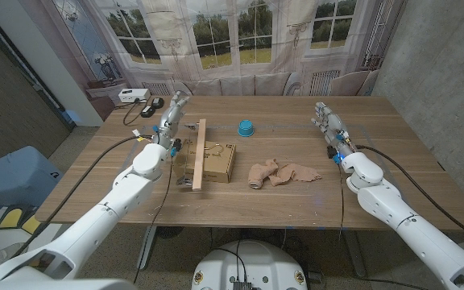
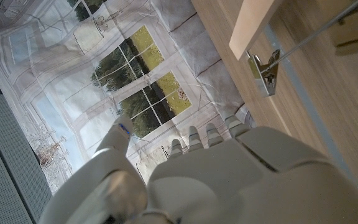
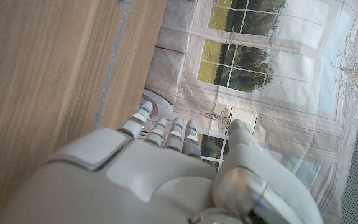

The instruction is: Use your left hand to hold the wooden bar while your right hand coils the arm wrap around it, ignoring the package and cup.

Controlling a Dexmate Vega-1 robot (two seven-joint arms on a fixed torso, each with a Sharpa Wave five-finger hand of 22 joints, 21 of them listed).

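Observation:
The wooden bar (image 1: 199, 155) is a long pale strip that runs front to back, left of the table's middle; one end (image 2: 253, 23) is seen from the left wrist. The beige arm wrap (image 1: 281, 172) lies crumpled on the table to the right of the bar. My left hand (image 1: 171, 110) is raised behind and left of the bar, fingers stretched out and holding nothing; it appears again as my left hand (image 2: 229, 177). My right hand (image 1: 325, 119) stands at the far right of the table, well away from the wrap, fingers extended and empty, also seen as my right hand (image 3: 160, 174).
A cardboard package (image 1: 217, 162) lies under the bar. A blue cup (image 1: 246, 127) stands upside down behind it. A metal clip (image 2: 265, 67) and thin wire sit beside the bar. A white box (image 1: 134, 95) and black cables lie at the far left corner.

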